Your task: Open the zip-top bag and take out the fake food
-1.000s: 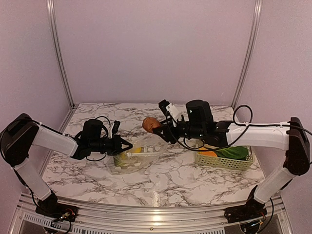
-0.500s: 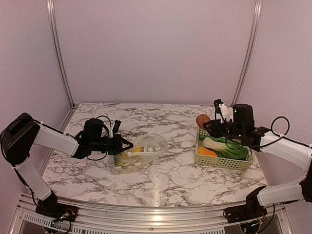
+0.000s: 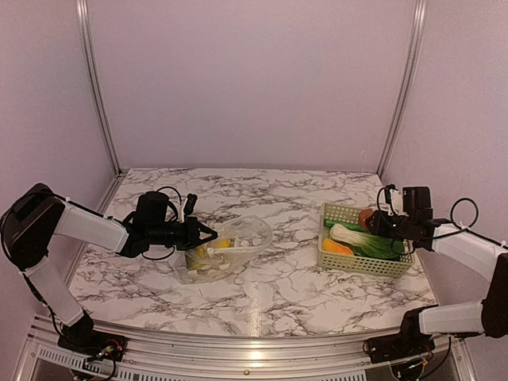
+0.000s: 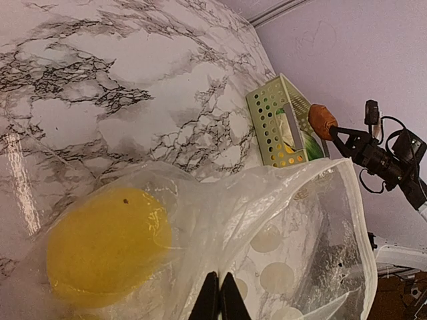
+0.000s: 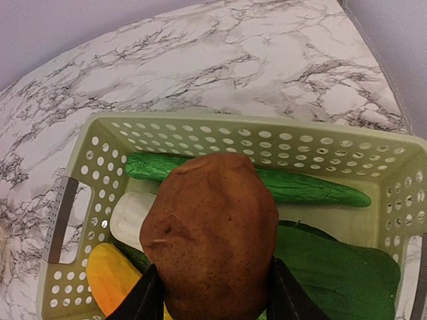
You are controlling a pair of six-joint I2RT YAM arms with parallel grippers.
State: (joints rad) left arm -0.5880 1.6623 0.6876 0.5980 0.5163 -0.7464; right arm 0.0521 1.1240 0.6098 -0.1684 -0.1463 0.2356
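The zip-top bag, clear with white dots, lies open left of the table's centre. My left gripper is shut on its near edge, the black tips pinching the plastic. A yellow piece of fake food sits inside the bag. At the right, my right gripper is shut on a brown, potato-like piece, held just above the basket. Black fingers press both its sides.
The pale green lattice basket stands at the right. It holds a long green piece, a white-stemmed green leafy piece and an orange-yellow piece. The purple wall is close behind it.
My right arm has carried the brown piece from above the bag across to the right and lowered it over the basket. The left gripper and the bag have stayed put.
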